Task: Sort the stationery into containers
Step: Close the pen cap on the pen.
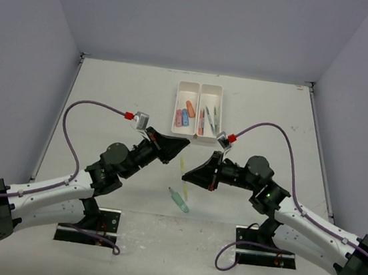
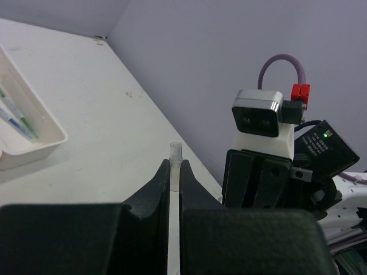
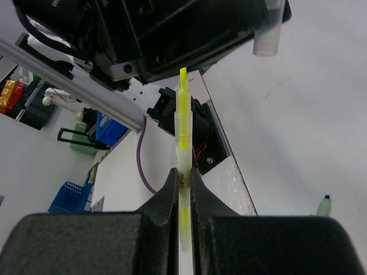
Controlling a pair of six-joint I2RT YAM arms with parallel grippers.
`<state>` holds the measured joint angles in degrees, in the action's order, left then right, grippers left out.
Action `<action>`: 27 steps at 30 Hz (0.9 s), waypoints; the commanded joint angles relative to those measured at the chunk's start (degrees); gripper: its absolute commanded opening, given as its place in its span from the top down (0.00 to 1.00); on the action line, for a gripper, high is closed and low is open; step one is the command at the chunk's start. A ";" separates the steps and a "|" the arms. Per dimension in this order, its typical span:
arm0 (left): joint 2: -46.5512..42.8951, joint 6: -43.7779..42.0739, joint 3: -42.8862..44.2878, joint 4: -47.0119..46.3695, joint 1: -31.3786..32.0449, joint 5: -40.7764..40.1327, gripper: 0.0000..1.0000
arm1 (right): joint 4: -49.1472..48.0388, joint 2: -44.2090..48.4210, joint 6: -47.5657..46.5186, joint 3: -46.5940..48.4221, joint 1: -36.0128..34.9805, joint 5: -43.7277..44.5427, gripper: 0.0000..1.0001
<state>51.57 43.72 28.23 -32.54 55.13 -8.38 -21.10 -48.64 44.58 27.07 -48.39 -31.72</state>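
My right gripper (image 3: 183, 173) is shut on a thin yellow pen (image 3: 182, 123), which stands up out of the jaws with its bare tip uppermost. A small clear cap (image 2: 175, 152) pokes out of my left gripper (image 2: 175, 164), which is shut on it. The same cap (image 3: 268, 35) shows at the top of the right wrist view, apart from the pen tip. From above, both grippers (image 1: 185, 142) (image 1: 187, 176) hang close together over the table's middle, the yellow pen (image 1: 182, 165) between them. The white two-compartment tray (image 1: 202, 85) holds pink, blue and orange pieces on the left and pens on the right.
A pale green pen (image 1: 178, 200) lies loose on the table in front of the grippers, and its dark tip (image 3: 324, 200) shows in the right wrist view. The tray's near corner (image 2: 51, 139) sits left of the left jaws.
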 commanded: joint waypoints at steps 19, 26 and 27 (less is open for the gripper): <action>-1.29 -2.76 -0.63 -11.07 -0.27 5.26 1.00 | 6.93 5.16 -3.00 5.88 -0.73 9.97 1.00; -1.21 -3.20 -0.34 -10.76 -0.29 4.25 1.00 | 6.77 5.55 -2.95 5.45 -0.74 9.40 1.00; -1.21 -3.37 -0.28 -10.71 -0.29 3.92 1.00 | 6.93 5.49 -3.01 5.45 -0.75 9.40 1.00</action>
<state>51.07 42.35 27.07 -40.64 55.13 -3.22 -13.96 -44.05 42.72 30.39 -48.82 -23.42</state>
